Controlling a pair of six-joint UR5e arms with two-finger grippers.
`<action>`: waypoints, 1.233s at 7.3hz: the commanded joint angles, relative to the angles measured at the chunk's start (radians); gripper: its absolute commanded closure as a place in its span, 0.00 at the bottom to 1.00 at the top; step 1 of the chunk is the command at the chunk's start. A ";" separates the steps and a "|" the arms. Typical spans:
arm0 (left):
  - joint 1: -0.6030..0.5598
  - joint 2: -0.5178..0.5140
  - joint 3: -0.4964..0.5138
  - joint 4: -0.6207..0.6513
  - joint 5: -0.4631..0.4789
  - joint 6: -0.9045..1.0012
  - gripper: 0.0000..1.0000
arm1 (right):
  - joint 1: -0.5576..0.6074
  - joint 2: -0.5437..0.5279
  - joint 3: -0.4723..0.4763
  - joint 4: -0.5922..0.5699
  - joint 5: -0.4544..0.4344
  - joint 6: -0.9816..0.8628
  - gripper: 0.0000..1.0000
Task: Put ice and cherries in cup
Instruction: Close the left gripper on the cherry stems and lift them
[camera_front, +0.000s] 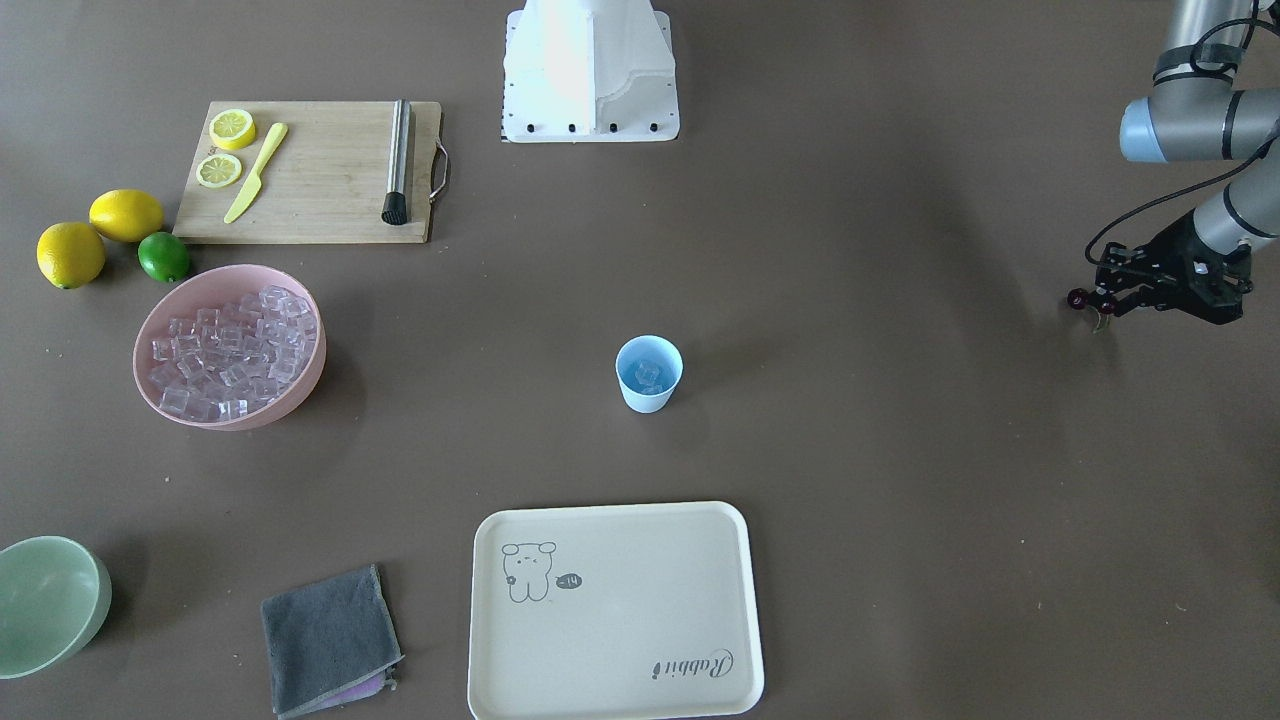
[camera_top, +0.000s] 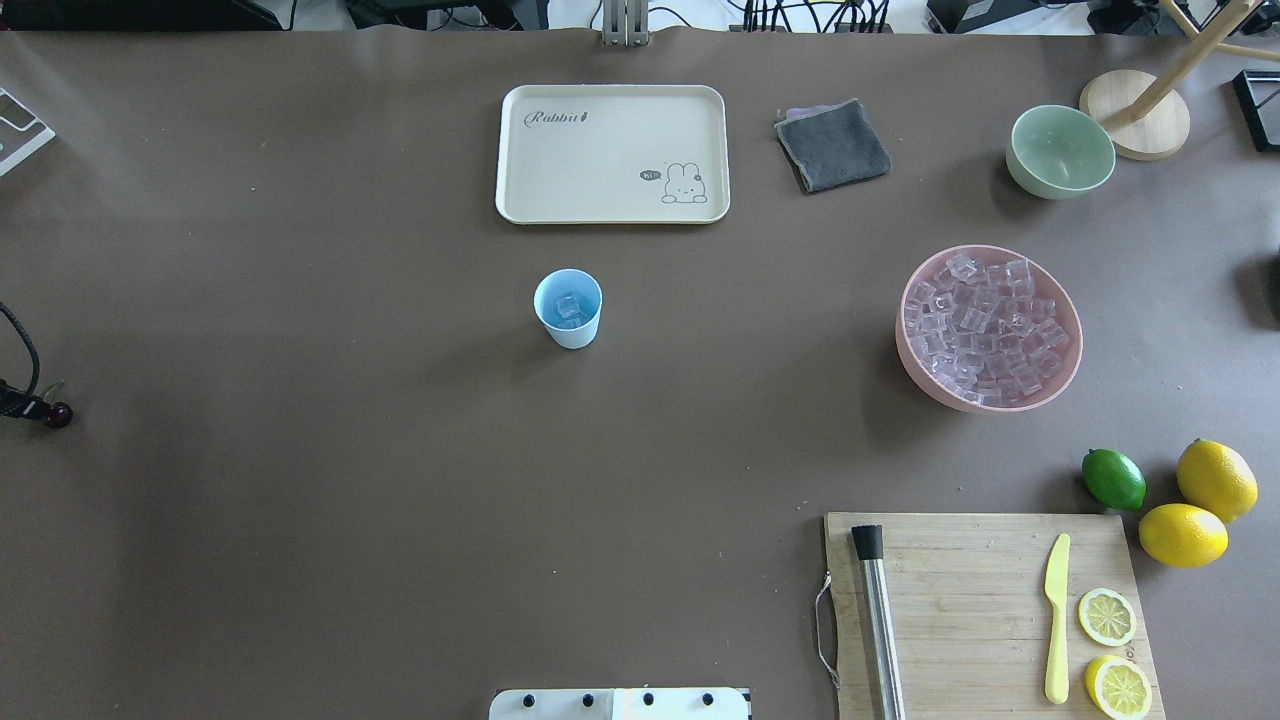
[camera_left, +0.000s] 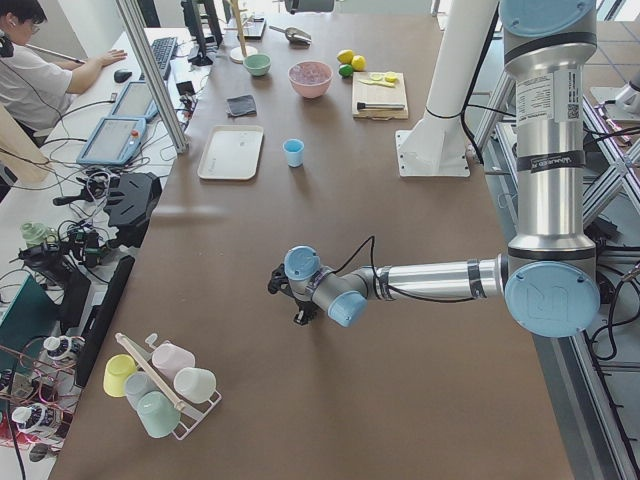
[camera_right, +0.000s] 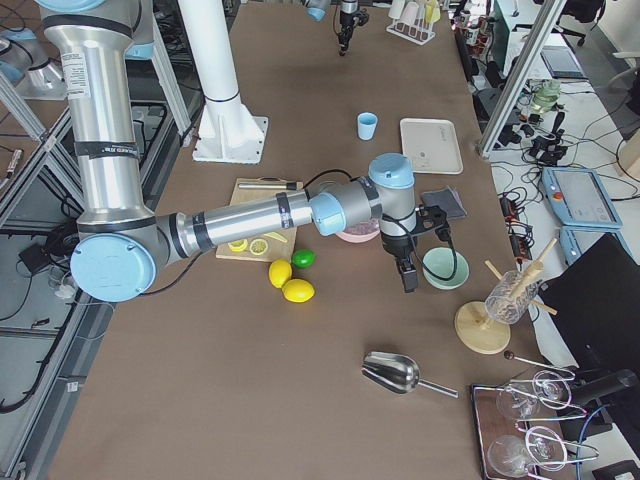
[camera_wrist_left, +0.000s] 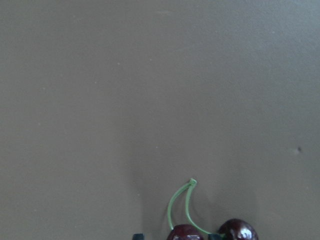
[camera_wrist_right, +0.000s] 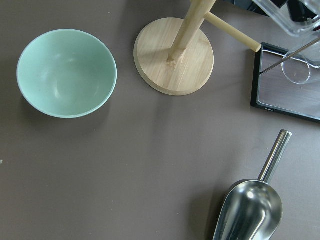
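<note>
The light-blue cup (camera_front: 646, 398) (camera_top: 578, 334) stands mid-table, with a few cubes of ice (camera_front: 650, 374) (camera_top: 569, 306) inside it. Much more ice (camera_front: 228, 345) fills the pink bowl (camera_front: 300, 395). My left gripper (camera_front: 1086, 301) (camera_top: 34, 408) is far out at the table's left side, closing on the cherries (camera_front: 1077, 298) (camera_top: 58, 414) (camera_wrist_left: 236, 231). Their green stems curve up in the left wrist view, over bare table. My right gripper (camera_right: 408, 278) hangs near the pale green bowl (camera_right: 443, 268) (camera_wrist_right: 66, 72); I cannot tell whether it is open or shut.
A cream tray (camera_top: 520, 150) and a grey cloth (camera_top: 833, 146) lie beyond the cup. The cutting board (camera_top: 960, 600) holds lemon slices, a yellow knife and a metal muddler. Two lemons and a lime (camera_top: 1113, 478) sit beside it. A metal scoop (camera_wrist_right: 250, 212) and a wooden stand (camera_wrist_right: 174, 62) are near the right gripper.
</note>
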 joint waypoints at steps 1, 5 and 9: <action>0.001 -0.011 -0.013 -0.016 -0.008 0.016 1.00 | 0.000 0.000 -0.001 0.000 0.000 0.000 0.00; -0.045 -0.215 -0.070 -0.012 -0.071 -0.071 1.00 | 0.000 0.018 0.010 -0.012 0.008 0.014 0.00; -0.029 -0.511 -0.116 -0.010 -0.063 -0.382 1.00 | -0.002 0.009 0.001 -0.008 0.012 0.014 0.00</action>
